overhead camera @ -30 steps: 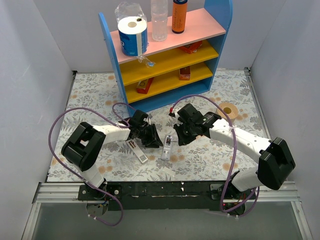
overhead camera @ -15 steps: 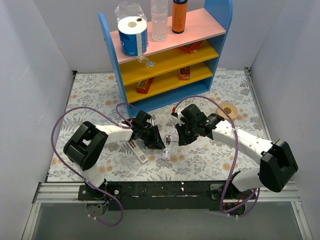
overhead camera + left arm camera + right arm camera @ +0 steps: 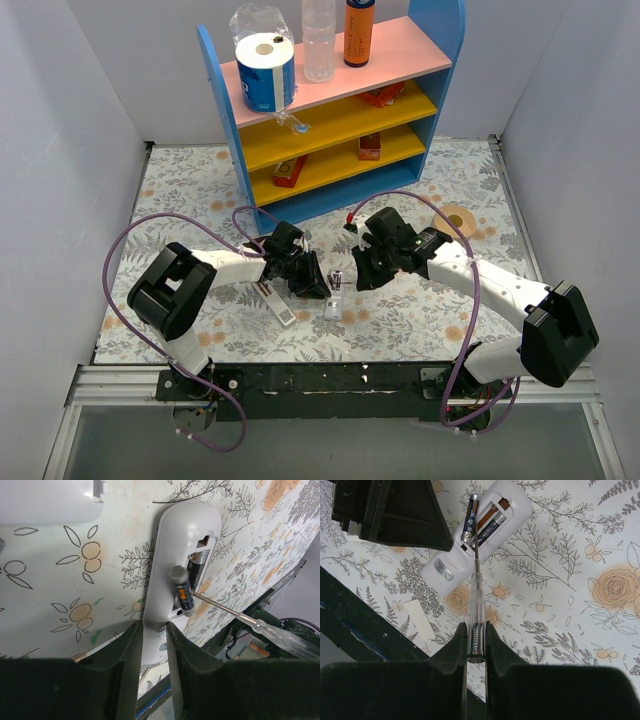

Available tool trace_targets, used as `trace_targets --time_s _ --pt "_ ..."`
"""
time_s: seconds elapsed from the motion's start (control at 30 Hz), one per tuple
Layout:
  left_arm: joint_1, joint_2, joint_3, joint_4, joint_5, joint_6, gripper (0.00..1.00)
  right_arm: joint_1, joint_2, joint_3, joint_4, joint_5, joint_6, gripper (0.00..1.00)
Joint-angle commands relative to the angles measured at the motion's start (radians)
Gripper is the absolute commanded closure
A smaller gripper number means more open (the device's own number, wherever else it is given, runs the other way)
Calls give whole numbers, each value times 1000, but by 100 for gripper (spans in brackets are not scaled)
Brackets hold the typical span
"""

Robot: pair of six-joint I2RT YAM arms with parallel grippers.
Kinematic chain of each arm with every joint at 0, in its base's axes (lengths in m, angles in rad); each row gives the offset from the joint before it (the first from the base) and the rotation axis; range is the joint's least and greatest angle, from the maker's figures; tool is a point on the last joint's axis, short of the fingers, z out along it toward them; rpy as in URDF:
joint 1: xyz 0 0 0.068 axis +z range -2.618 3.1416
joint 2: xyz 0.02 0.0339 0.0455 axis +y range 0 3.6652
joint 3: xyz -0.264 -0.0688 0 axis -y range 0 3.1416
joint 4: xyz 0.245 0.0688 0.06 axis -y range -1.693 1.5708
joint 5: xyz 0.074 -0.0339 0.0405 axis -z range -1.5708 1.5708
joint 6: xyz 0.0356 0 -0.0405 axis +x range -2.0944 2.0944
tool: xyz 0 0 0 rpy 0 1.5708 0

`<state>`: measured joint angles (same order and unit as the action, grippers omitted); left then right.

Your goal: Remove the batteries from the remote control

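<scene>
On the tabletop point(image 3: 180, 200) the remote control point(image 3: 172, 550) is lying back-up, its compartment open. We are clamping its long side, near the middle, in the left end effector point(image 3: 154, 630). The right end effector point(image 3: 476, 630) is gripping a screwdriver point(image 3: 474, 597). Its shaft is coming in from the side, with the tip reaching under the tilted battery point(image 3: 469, 516). The other battery point(image 3: 491, 526) is sitting seated beside it.

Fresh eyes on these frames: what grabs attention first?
The white remote lies back-up on the floral mat mid-table, its compartment open and one battery tipped partly out of its bay. The right tool grips a clear-handled screwdriver whose tip is at that battery, while the left tool clamps the remote's long side, near the middle.
</scene>
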<state>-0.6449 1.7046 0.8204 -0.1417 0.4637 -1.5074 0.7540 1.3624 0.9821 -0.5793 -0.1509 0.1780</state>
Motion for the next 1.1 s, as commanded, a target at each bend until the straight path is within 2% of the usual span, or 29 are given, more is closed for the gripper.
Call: trace_targets --time_s 0.0,0.57,1.07 --pt "-10 0 3 -1 -57 7 75 -5 -34 1 35 -50 -17 99" --pt "-19 -11 2 -7 -65 3 73 -24 -59 1 55 -95 5 99" --pt "-62 -103 22 1 -28 -56 59 -28 -65 130 -91 1 11 99"
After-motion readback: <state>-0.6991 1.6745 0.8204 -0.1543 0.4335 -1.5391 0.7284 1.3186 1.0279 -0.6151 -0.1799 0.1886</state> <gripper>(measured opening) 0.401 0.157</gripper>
